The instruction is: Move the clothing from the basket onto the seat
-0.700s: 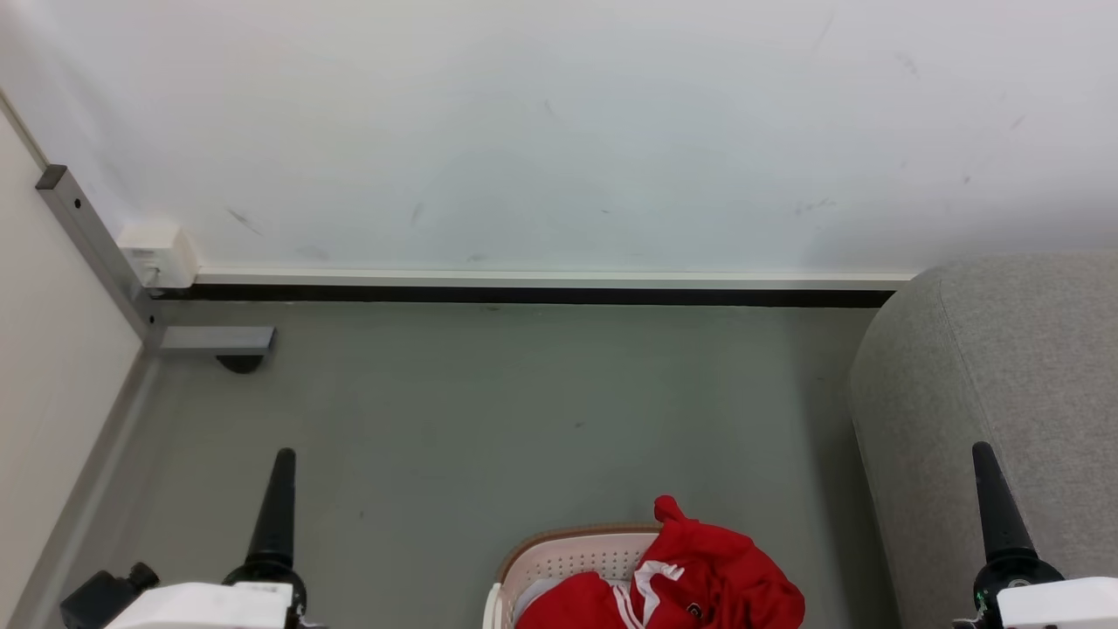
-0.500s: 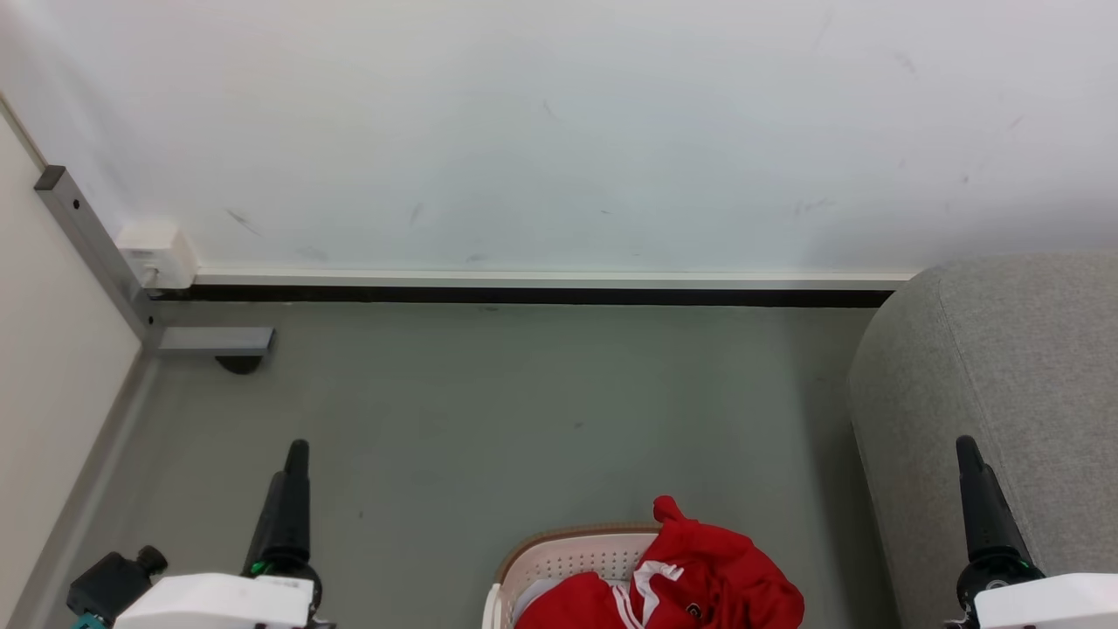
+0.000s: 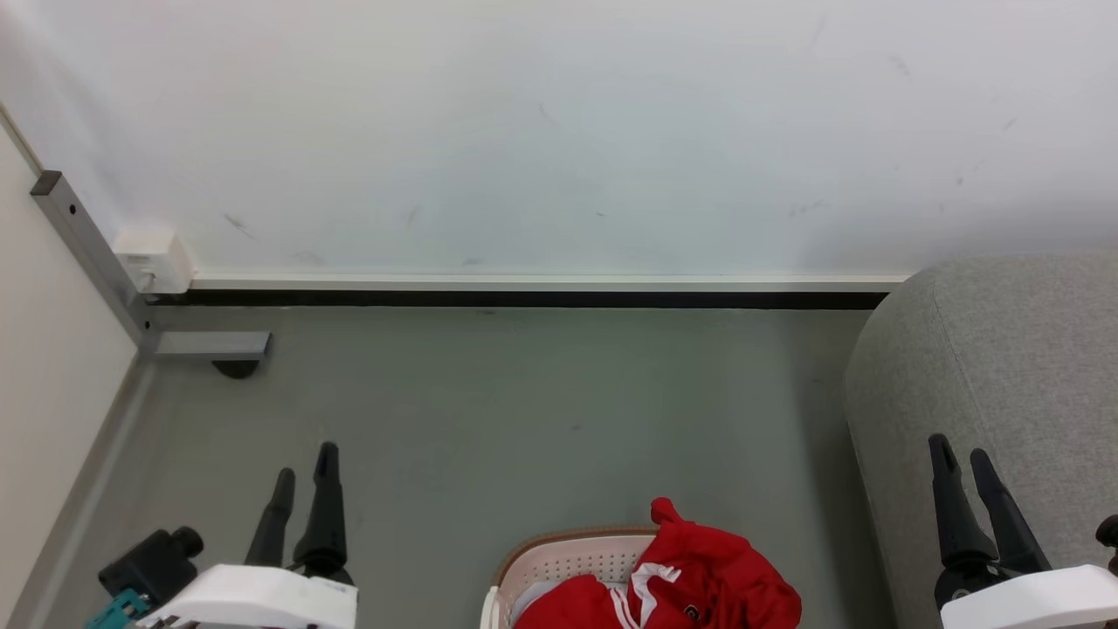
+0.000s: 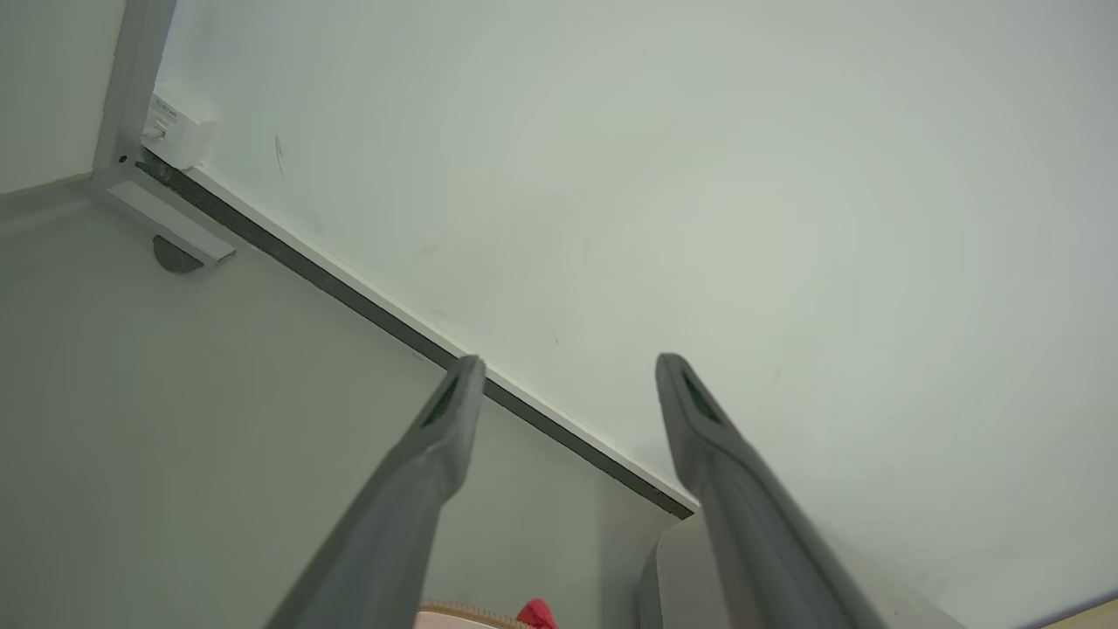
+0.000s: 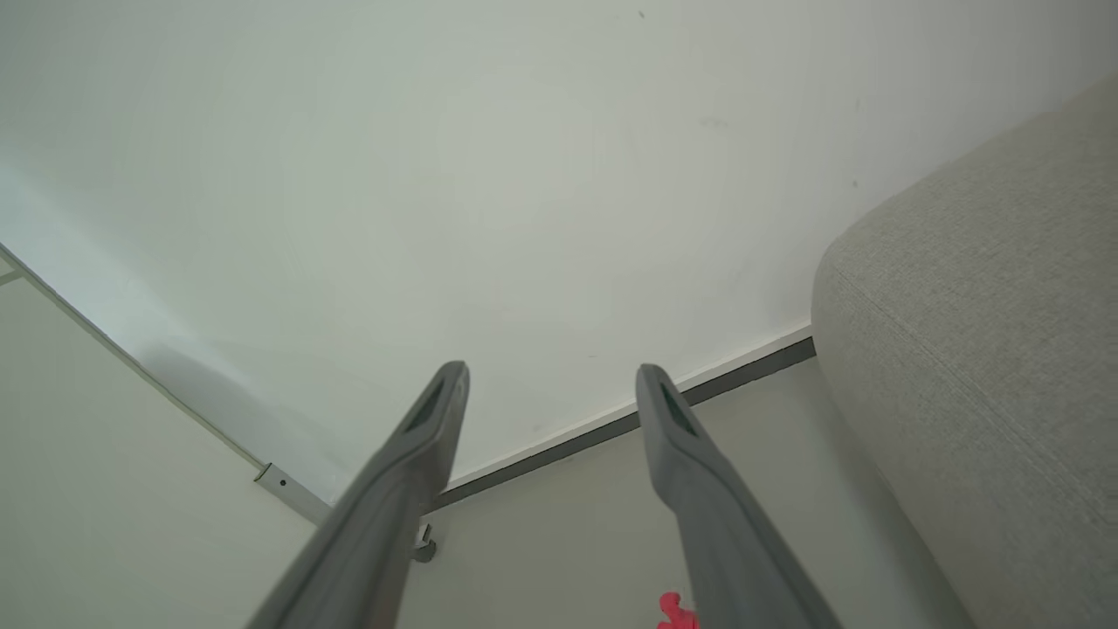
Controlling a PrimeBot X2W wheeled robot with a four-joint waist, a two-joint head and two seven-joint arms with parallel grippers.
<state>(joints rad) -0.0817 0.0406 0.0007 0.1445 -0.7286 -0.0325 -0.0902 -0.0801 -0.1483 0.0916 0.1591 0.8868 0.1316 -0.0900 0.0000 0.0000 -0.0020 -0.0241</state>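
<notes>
The red clothing (image 3: 690, 581) with white trim lies heaped in the cream basket (image 3: 559, 557) at the bottom middle of the head view, spilling over its right side. A tip of the clothing (image 5: 672, 610) shows at the bottom of the right wrist view, and the clothing (image 4: 534, 614) also peeks in at the bottom of the left wrist view beside the basket rim (image 4: 454, 611). The grey seat (image 3: 1004, 367) fills the right side. My left gripper (image 3: 304, 461) hangs open at lower left, well left of the basket. My right gripper (image 3: 959, 451) is open in front of the seat, nothing between its fingers.
A white wall with a dark baseboard (image 3: 524, 298) runs across the back. A grey metal post and foot (image 3: 210, 345) stand in the left corner beside a white box (image 3: 153, 260). Bare grey floor (image 3: 524, 419) lies between the wall and the basket.
Both grippers have turned at the wrist, so two fingers now show on each where one showed before. The left moved slightly right, the right slightly left. Clothing and basket lie unchanged.
</notes>
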